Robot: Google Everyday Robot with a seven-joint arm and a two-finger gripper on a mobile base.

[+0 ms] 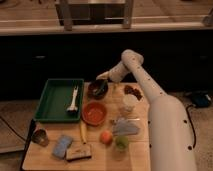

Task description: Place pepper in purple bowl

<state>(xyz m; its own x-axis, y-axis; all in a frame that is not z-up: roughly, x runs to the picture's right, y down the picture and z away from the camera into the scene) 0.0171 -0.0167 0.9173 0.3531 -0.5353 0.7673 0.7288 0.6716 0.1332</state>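
The purple bowl [97, 89] is small, round and dark. It sits at the back of the wooden table [50, 159], just right of the green tray. My gripper [103, 77] hangs right over the bowl's far right rim, with the white arm [150, 95] reaching in from the lower right. I cannot make out the dark green pepper as separate from the gripper and the dark inside of the bowl; whether it is held or lies in the bowl does not show.
A green tray [52, 102] holds a white utensil [74, 98]. In front of the purple bowl is the orange bowl [94, 113]. Also on the table: yellow banana [82, 131], orange fruit [105, 137], white cup [129, 103], grey pouch [125, 126], blue sponge [62, 145], can [40, 137].
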